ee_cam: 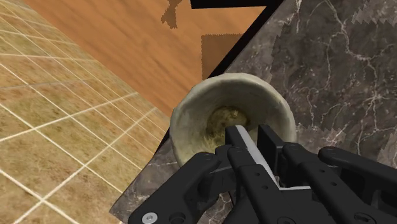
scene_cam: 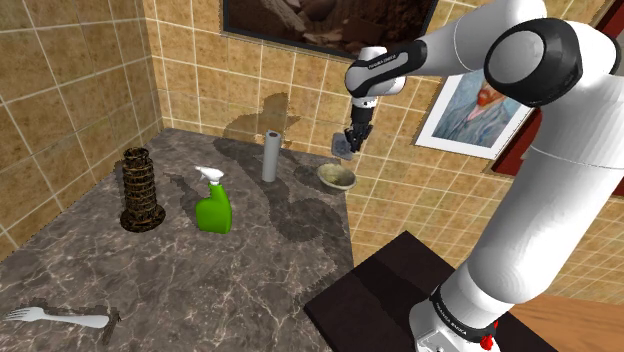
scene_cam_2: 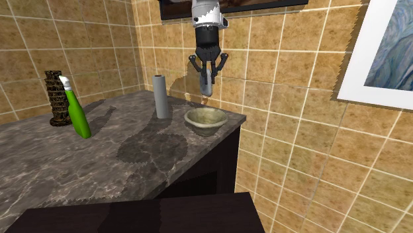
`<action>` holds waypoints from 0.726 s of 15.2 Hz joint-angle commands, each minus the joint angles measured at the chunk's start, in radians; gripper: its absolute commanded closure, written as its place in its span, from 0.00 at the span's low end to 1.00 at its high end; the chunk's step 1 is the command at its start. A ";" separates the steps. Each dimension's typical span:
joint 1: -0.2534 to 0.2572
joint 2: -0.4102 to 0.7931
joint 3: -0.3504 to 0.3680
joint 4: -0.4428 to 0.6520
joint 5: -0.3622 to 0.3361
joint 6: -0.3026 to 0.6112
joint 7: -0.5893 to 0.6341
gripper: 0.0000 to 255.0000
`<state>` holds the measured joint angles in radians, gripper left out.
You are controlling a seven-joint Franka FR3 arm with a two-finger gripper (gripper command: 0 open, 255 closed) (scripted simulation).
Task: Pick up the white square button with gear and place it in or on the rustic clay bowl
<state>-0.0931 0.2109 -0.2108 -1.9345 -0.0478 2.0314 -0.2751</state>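
Black gripper (scene_cam_2: pixel 207 84), one in number, is clamped on one pale grey square button (ee_cam: pixel 253 154), which sits edge-on between the two fingers. I see the pair hanging directly above one rough beige bowl (scene_cam: pixel 336 178), clear of its rim, near a corner of the marbled bench (scene_cam: pixel 100 270). Farther out on the bench I count one grey cylinder (scene_cam: pixel 268 157), one green spray bottle (scene_cam: pixel 213 207), one dark tower model (scene_cam: pixel 141 190) and one white fork (scene_cam: pixel 60 318).

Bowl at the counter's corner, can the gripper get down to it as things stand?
Probably yes. The gripper, jaws shut on the button, hangs above the bowl with open air between; the grey cylinder stands off to one side.
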 commanded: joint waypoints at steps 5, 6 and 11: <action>-0.004 0.038 0.001 -0.036 0.006 0.073 -0.003 1.00; -0.004 0.045 0.001 -0.040 0.008 0.085 -0.003 1.00; -0.007 0.082 0.004 -0.062 0.015 0.143 -0.004 1.00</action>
<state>-0.0993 0.2892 -0.2069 -1.9884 -0.0339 2.1621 -0.2788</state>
